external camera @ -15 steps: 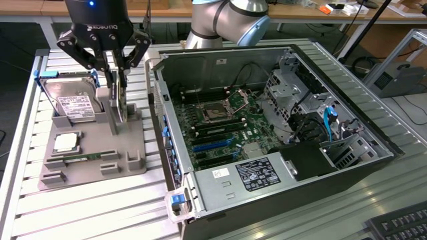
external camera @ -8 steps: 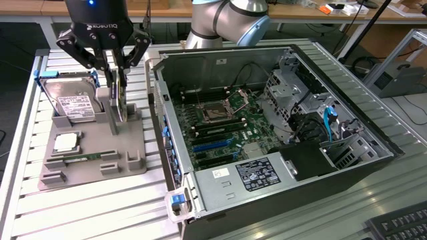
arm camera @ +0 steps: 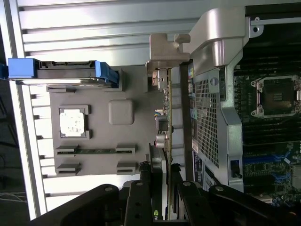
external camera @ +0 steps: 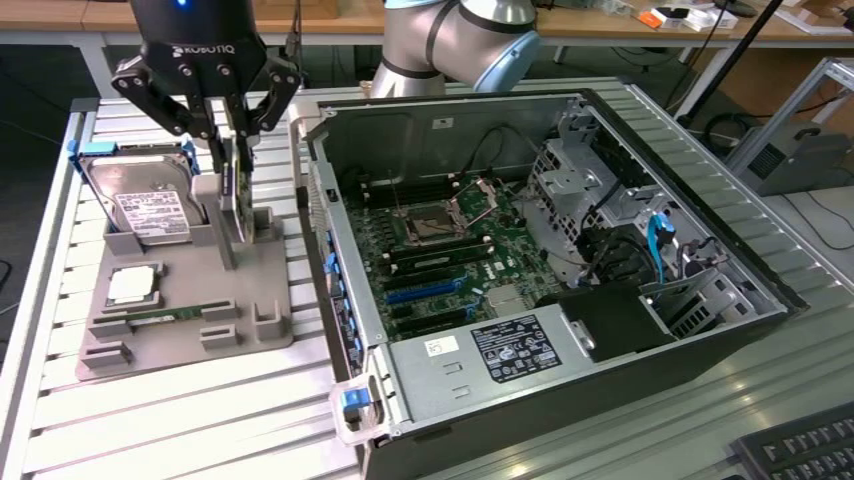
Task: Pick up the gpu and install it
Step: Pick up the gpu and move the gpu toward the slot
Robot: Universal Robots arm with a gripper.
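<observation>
Gripper (external camera: 230, 138), black two-finger, upper left of exterior frame, clamped on top edge of thin green circuit-board gpu (external camera: 238, 205); card stands upright in grey fixture tray (external camera: 174, 340), likely so edge is graspable.

gpu (external camera: 238, 210) upright on edge, green board, on grey holder (external camera: 187, 300).

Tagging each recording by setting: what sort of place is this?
Probably a robotics lab workbench set up for PC assembly: an open computer case on a slatted aluminium table, a grey parts tray holding a hard drive, and office desks behind.
</observation>
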